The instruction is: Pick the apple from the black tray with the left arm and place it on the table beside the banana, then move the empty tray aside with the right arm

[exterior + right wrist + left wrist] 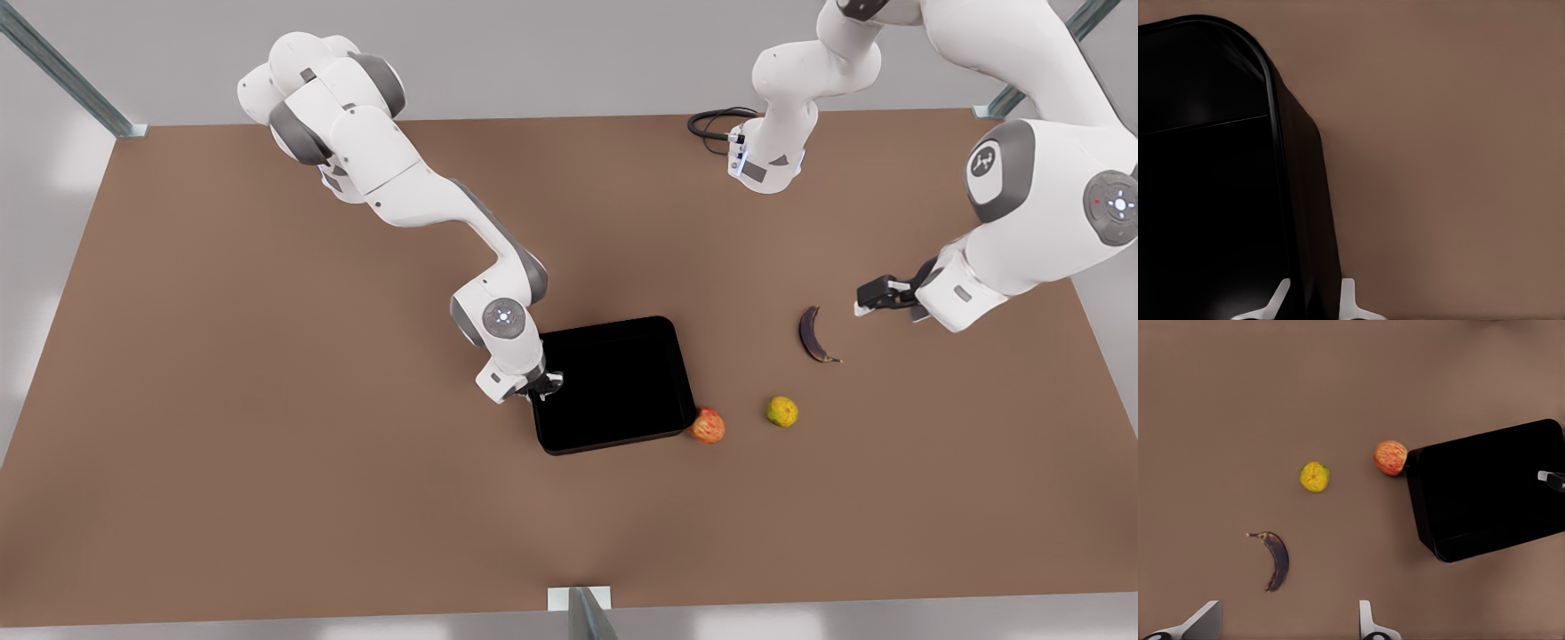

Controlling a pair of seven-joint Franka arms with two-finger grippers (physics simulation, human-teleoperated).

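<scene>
One apple (708,426) touches one black tray (622,356), its rim pinched by the right gripper (544,385); left gripper (876,294) spread, near one banana (812,334).

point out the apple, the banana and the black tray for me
apple (708,426), front view, middle of its red skin.
banana (810,333), front view, middle of its dark curve.
black tray (613,384), front view, its bare floor.

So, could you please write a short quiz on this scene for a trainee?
1. True or false: the apple lies inside the black tray.
2. Which arm's end effector grips the tray's rim? A) left B) right
3. Fill in: the round fruit nearest the banana is coloured ____.
Key: 1 false, it rests on the table at the tray's corner; 2 B, the right end effector is shut on the rim, the left end effector hangs open near the banana; 3 yellow-green.
</scene>
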